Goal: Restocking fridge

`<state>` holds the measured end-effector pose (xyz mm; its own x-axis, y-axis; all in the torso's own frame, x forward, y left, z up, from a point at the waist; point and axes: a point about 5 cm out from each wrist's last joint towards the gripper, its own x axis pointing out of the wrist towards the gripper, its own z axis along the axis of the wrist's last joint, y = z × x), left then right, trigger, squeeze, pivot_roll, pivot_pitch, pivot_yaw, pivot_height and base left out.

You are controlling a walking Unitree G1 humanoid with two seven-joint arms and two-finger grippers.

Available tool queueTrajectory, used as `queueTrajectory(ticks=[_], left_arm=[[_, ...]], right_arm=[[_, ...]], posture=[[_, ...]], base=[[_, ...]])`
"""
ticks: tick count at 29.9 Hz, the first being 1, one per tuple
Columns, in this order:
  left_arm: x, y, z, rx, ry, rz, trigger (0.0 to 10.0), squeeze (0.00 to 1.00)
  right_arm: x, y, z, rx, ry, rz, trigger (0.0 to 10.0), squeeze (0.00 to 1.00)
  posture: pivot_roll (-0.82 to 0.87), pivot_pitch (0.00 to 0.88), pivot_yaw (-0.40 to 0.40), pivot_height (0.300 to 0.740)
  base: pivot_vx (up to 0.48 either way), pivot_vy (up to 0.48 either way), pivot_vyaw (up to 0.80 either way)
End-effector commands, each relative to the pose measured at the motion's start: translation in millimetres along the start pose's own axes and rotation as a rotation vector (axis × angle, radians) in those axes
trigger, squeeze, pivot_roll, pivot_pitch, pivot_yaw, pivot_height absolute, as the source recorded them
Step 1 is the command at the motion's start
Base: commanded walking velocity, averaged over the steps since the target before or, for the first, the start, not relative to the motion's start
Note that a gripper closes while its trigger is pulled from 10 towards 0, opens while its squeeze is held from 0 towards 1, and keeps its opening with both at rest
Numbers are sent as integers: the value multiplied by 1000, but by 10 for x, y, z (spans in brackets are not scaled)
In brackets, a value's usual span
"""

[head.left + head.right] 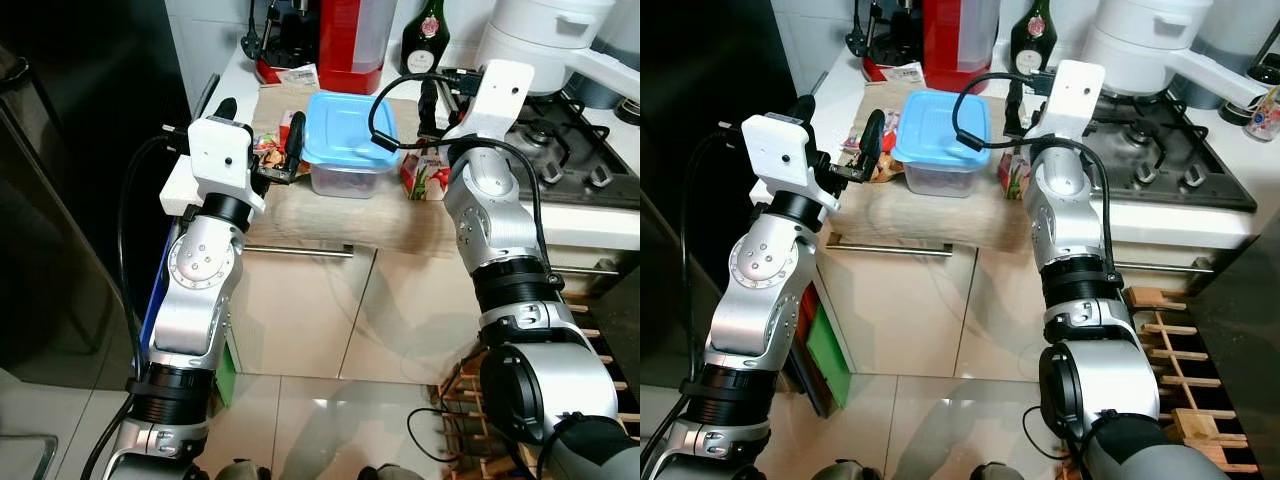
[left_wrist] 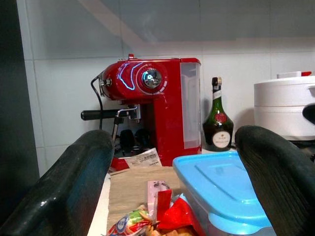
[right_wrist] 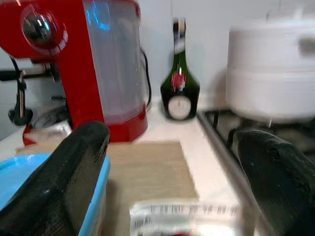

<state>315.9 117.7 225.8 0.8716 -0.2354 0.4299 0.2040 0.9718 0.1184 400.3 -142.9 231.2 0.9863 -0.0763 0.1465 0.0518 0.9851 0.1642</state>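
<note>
A clear container with a blue lid [image 1: 347,128] stands on a wooden board [image 1: 330,215] on the counter. Left of it lies a colourful snack packet [image 1: 270,150], which also appears in the left wrist view [image 2: 152,219]. My left gripper [image 1: 262,130] is open, its two fingers spread on either side of the packet and well above it. To the container's right lies a red and green carton [image 1: 425,178]. My right gripper [image 3: 172,182] is open and hovers over the carton [image 3: 182,216], holding nothing.
The dark fridge [image 1: 80,150] stands at the left beside the counter. A red coffee machine [image 2: 152,108], a green bottle [image 2: 217,123] and a white cooker [image 2: 285,105] line the back wall. A gas hob [image 1: 570,150] lies at the right, and a wooden rack [image 1: 1180,340] stands on the floor.
</note>
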Motion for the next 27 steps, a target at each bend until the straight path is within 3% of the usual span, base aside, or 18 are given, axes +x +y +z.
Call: queueTrajectory(ticks=[1,10,16,17,18,27], left_arm=[[17,-21,-2,2,9,-12,10000,0],[24,-47,-25,-10,18,-9,10000,0],[30,-58,-36,-17,22,-11,10000,0],[34,-61,-38,-17,22,-12,10000,0],[36,-63,-39,-17,23,-12,10000,0],[28,-73,-68,-14,38,-23,10000,0]], right_arm=[[24,-26,-79,39,80,-8,10000,0],[33,-73,-174,-2,165,-33,10000,0],[35,-74,-233,28,222,-34,10000,0],[36,-70,-242,34,231,-31,4353,0],[36,-67,-244,40,233,-29,0,0],[21,-29,-278,56,243,-13,0,0]], posture=[[0,0,-40,740],[-10,0,-48,740],[-13,0,-52,740],[-13,0,-53,740],[-13,0,-54,740],[-8,0,-55,740]], base=[[0,0,0],[0,0,0],[0,0,0],[0,0,0],[0,0,0],[0,0,0]])
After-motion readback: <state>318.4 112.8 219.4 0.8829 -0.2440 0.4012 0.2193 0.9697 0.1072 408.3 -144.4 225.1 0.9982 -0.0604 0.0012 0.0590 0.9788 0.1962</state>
